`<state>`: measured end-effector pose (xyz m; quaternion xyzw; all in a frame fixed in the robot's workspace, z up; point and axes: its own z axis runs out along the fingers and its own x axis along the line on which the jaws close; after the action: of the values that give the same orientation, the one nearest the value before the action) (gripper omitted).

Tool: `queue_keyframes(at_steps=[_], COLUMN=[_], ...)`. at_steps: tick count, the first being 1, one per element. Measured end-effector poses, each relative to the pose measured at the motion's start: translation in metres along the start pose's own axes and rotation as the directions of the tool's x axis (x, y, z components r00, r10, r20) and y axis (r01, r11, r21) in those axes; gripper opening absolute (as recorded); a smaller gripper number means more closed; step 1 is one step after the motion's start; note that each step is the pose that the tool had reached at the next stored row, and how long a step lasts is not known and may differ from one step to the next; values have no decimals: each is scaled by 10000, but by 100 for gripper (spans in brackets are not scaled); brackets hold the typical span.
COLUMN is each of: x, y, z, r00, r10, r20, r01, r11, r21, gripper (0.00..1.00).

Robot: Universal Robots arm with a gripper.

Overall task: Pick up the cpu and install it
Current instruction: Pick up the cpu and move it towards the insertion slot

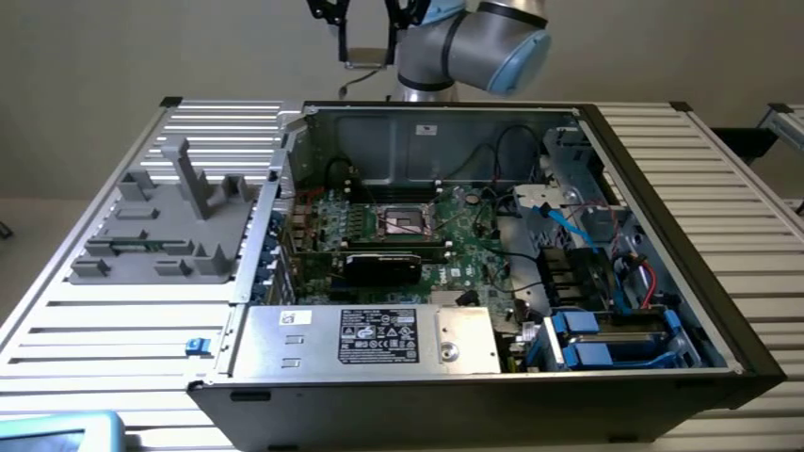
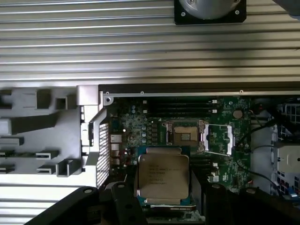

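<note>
Chip: the small silver chip (image 2: 161, 176) lies flat between the jaws, up in the air over the open computer box (image 1: 653, 188).
Jaws: they are partly open, just wide enough to press on two sides of the chip. They hold it by its edges, I think so that nothing rubs its top or its underside.
Arm: the grey arm (image 1: 496, 38) is high above the back wall of the box, well apart from everything inside. That probably keeps the chip from bumping the wall or the wires.
Socket: the square socket (image 2: 185, 133) sits on the green board (image 1: 472, 245). Its metal flap (image 2: 220, 138) looks swung open to one side, so the middle is bare and ready for a chip.
Holder: a grey plastic holder (image 1: 164, 226) stands on the counter (image 1: 113, 339) just beside the box, at the exterior view's left. Its slots look made to keep parts steady.
Job so far: the picking up looks done, but the chip is not in the socket yet.
</note>
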<state>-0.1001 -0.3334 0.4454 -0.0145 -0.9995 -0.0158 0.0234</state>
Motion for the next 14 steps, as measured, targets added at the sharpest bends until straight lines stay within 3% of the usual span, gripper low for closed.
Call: queue_keyframes(at_steps=[4,8,14], x=[-169,-272,-342], y=[4,7,6], z=[-6,2,57], r00=[10000,10000,10000], r10=[-1,-1,-1], r20=[0,0,18], r01=[1,1,1], r11=[10000,10000,10000], r21=[-7,-10,-13], gripper=[54,54,54])
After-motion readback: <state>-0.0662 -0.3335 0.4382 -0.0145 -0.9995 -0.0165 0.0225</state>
